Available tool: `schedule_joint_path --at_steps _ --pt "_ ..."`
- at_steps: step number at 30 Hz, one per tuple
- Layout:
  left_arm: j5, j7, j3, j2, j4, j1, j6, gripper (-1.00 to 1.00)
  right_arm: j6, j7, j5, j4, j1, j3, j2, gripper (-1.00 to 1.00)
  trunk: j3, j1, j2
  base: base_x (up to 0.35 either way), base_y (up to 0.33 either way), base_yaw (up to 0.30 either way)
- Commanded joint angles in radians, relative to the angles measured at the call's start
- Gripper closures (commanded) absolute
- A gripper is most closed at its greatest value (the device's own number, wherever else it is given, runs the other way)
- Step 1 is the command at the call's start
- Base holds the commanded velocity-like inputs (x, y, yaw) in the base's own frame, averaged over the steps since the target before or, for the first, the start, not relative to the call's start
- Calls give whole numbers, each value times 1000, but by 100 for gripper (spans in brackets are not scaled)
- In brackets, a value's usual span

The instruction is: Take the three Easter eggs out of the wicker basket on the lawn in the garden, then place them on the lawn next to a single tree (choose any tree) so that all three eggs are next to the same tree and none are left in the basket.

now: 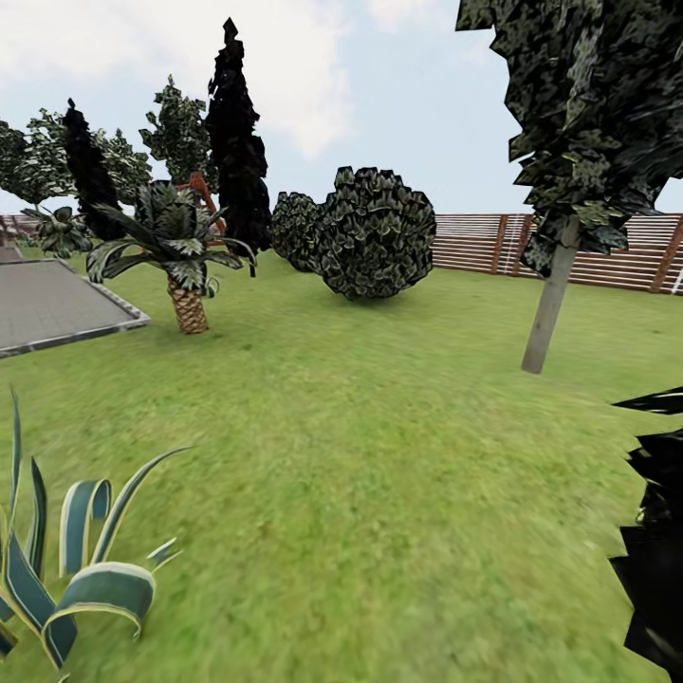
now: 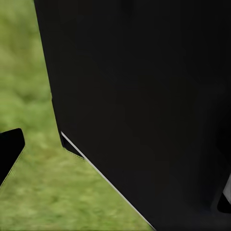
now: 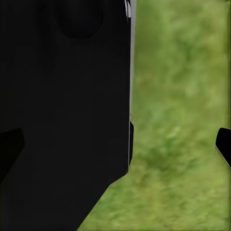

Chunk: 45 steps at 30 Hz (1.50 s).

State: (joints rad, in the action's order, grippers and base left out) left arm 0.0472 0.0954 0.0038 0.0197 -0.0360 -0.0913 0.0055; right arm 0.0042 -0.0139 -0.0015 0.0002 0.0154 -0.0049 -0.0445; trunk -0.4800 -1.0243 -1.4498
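Stage: the robot is travelling over the wide mottled green lawn (image 1: 379, 455); judging by the scene, it is looking for the basket or a tree to work beside, and no egg handling is under way.

Task's things: the small brown wicker basket and the three painted yellow eggs are not to be made out among what the head camera is taking in, so I cannot tell where they are lying.

Candidate tree: a tall tree with a thin, straight, pale grey-green trunk (image 1: 550, 304) is standing ahead and to the robot's right, its dark leafy crown hanging high above, in front of the brown horizontal-slat wooden fence (image 1: 474, 242).

Other plants: a short palm with a scaly brown trunk (image 1: 188, 304) is growing ahead to the left beside a flat grey paved slab (image 1: 47, 304); a round dark shrub (image 1: 375, 232) is sitting near the fence; a tall near-black columnar cypress (image 1: 237, 142) is rising behind the palm; a striped blue-green spiky plant (image 1: 76, 569) is close at the lower left.

Pincers: both wrist cameras are looking past dark robot body panels at blurred grass, with black finger tips (image 2: 10, 149) (image 3: 224, 144) at the frame edges; I cannot tell whether either is spread or pressed together.

Key relation: the pale-trunked tree is lying forward and rightward, so the right arm is the nearer one, though well apart from it.
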Motion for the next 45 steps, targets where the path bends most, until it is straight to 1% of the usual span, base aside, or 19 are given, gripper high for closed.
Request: schedule_joint_path --at_steps 1,26,33,45 --pt "5 3 1 0 -2 -1 1 -100 0 -1 0 0 0 0 0 -100 -1 -1 0 335 0 0" --pt "5 3 1 0 -2 -1 1 -100 0 -1 0 0 0 0 0 -100 -1 -1 0 335 0 -1" --pt "5 3 1 0 -2 -1 1 -100 0 -1 2 0 0 1 0 -100 -1 -1 0 335 0 -185" --pt "5 3 1 0 -2 -1 1 -100 0 -1 0 0 0 0 0 -100 -1 -1 0 335 0 -13"
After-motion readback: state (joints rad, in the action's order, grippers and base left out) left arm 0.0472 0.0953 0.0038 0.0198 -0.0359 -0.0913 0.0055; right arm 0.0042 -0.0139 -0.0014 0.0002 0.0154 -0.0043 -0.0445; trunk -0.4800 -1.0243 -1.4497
